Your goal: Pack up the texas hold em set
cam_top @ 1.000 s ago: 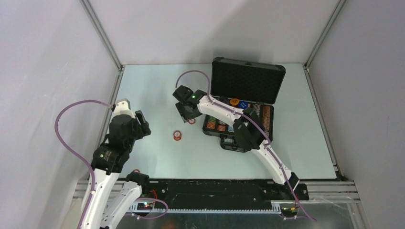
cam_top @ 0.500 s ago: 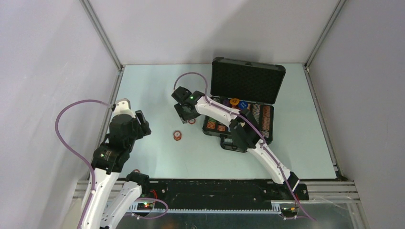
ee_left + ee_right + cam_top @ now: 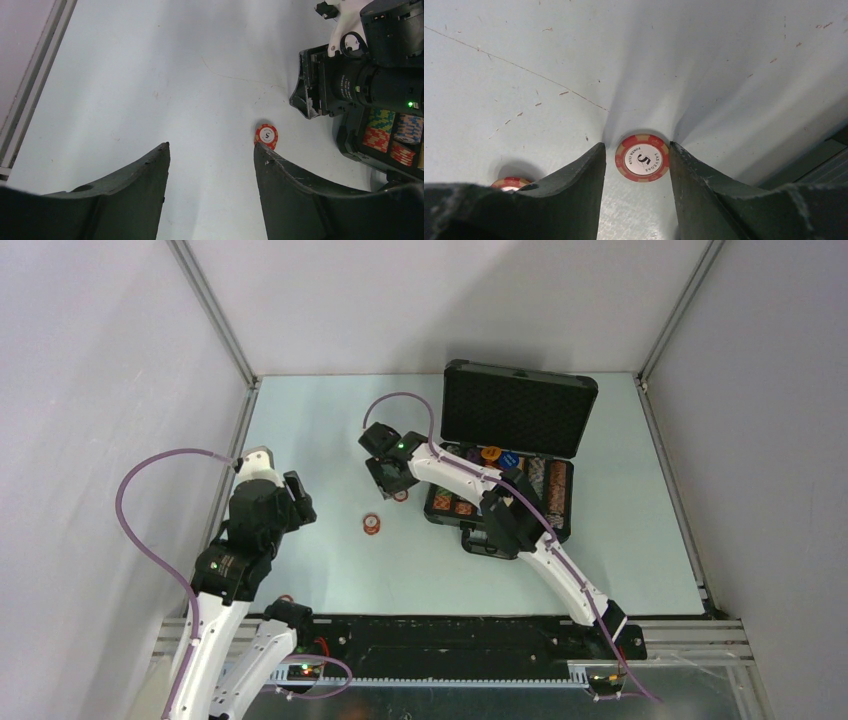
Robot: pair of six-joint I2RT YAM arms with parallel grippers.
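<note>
My right gripper [image 3: 636,146] stands spread around a red-white chip [image 3: 642,158] left of the case [image 3: 515,415], not pinching; left gripper [image 3: 211,146] spread.

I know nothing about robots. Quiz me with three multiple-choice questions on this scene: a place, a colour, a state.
1. Where is the chip marked 5? A inside the case; B on the table between the right tool's fingers; C in midair.
2. What colour is the case lid? A black; B blue; C red.
3. The left tool is: A gripping a chip; B shut; C open and empty.
Answers: B, fingers flank it on the table; A, its foam lining is black; C, its fingers stand apart, nothing between.
</note>
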